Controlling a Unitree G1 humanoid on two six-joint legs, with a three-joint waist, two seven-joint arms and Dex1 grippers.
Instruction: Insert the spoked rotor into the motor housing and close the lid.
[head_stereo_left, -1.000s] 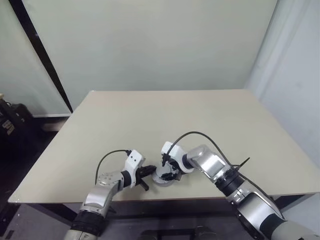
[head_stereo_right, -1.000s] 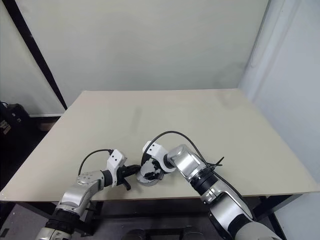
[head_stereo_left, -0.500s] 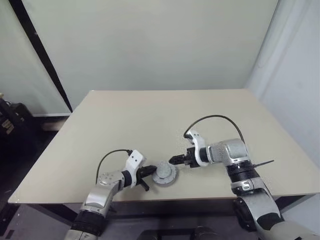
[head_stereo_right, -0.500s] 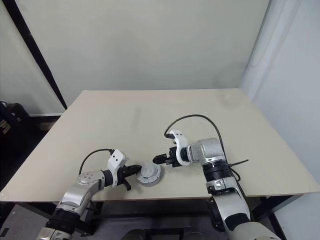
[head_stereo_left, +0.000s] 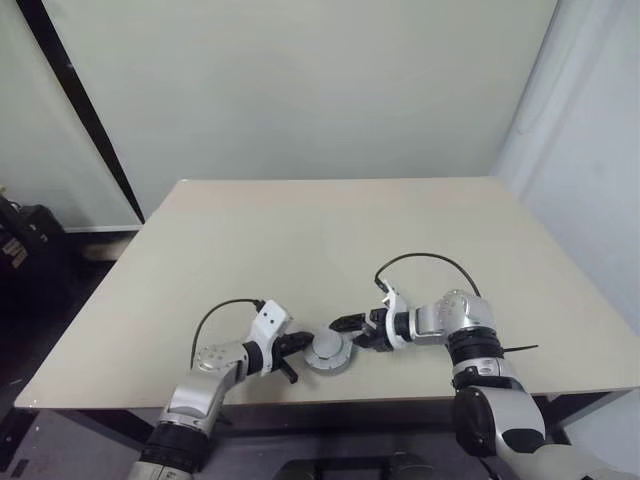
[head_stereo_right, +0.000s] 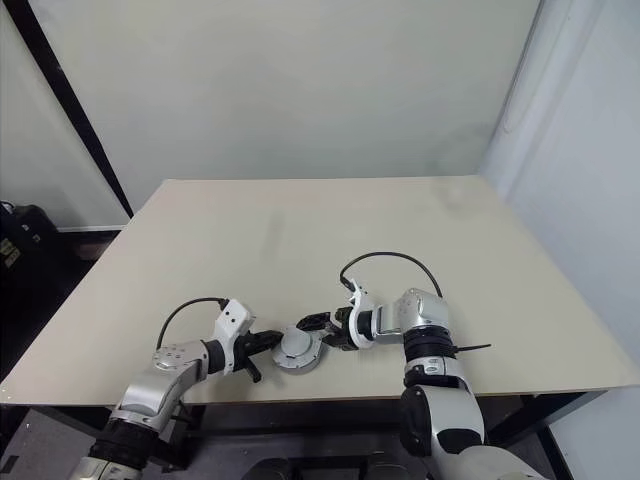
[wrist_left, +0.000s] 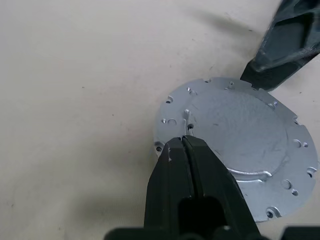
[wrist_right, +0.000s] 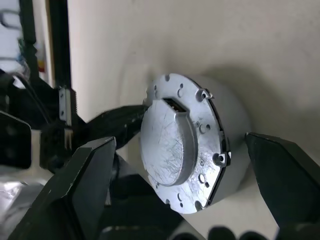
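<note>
Beige table (head_stereo_left: 330, 240) — lidded motor housing (head_stereo_left: 329, 352)

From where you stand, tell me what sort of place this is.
Probably a plain test room or lab: one bare beige table against blank pale walls, holding a single round metal motor part, with dark equipment cases beside it.

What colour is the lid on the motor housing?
Pale silvery grey metal; the lid shows best in the left wrist view.

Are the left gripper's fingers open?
No, the left gripper has its fingers pressed together at the lid's edge.
</note>
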